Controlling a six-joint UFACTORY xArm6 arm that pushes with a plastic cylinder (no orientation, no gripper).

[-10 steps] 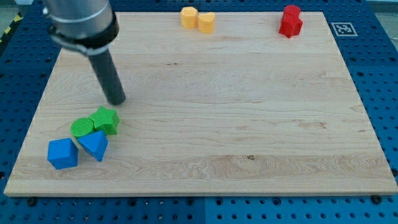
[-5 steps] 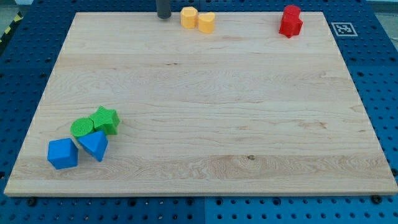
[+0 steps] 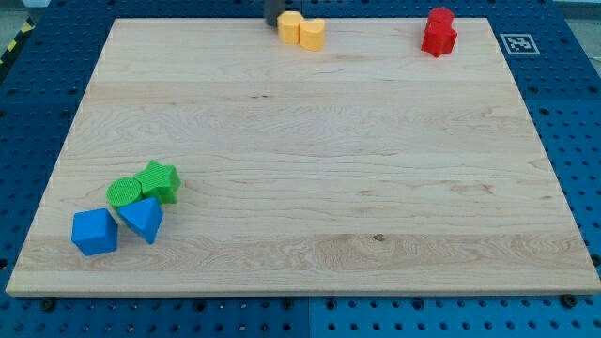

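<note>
My tip (image 3: pixel 272 23) shows at the view's top edge as a short dark stub, touching or just left of the yellow hexagonal block (image 3: pixel 290 25). A second yellow block (image 3: pixel 312 33) sits against that one on its right. Two red blocks (image 3: pixel 439 32) stand close together at the top right. At the lower left lie a green star block (image 3: pixel 160 180), a green round block (image 3: pixel 122 192), a blue cube (image 3: pixel 94 231) and a blue wedge-shaped block (image 3: pixel 142 218), all bunched together and far from the tip.
The wooden board (image 3: pixel 310 160) rests on a blue pegboard table (image 3: pixel 28 113). A black-and-white marker tag (image 3: pixel 517 43) lies off the board's top right corner.
The rod went from beside the green blocks to the board's top edge, then moved right against the yellow hexagonal block, which shifted slightly right toward its neighbour.
</note>
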